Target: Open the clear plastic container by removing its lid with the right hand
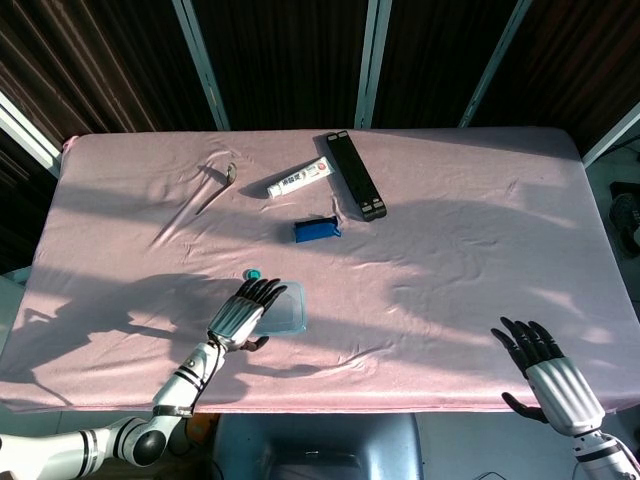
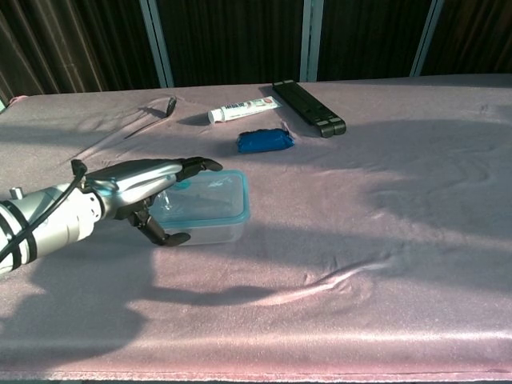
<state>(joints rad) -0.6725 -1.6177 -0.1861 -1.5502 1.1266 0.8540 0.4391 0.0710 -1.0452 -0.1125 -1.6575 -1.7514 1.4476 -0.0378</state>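
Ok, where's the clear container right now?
The clear container sits front-left on the pink tablecloth, partly under the left hand, nearer the robot than the blue pouch.

A wide rectangular table draped in a wrinkled pale pink cloth (image 1: 480, 200) fills most of both views — sunlight falls across it in bright patches broken by long soft shadows. Behind the far edge stands a dark brown ribbed wall (image 1: 280, 60), split by slanted pale grey metal posts (image 1: 203, 62). Below the near edge, a grey-blue rounded seat-like surface (image 1: 320, 445) shows — its exact nature is unclear.
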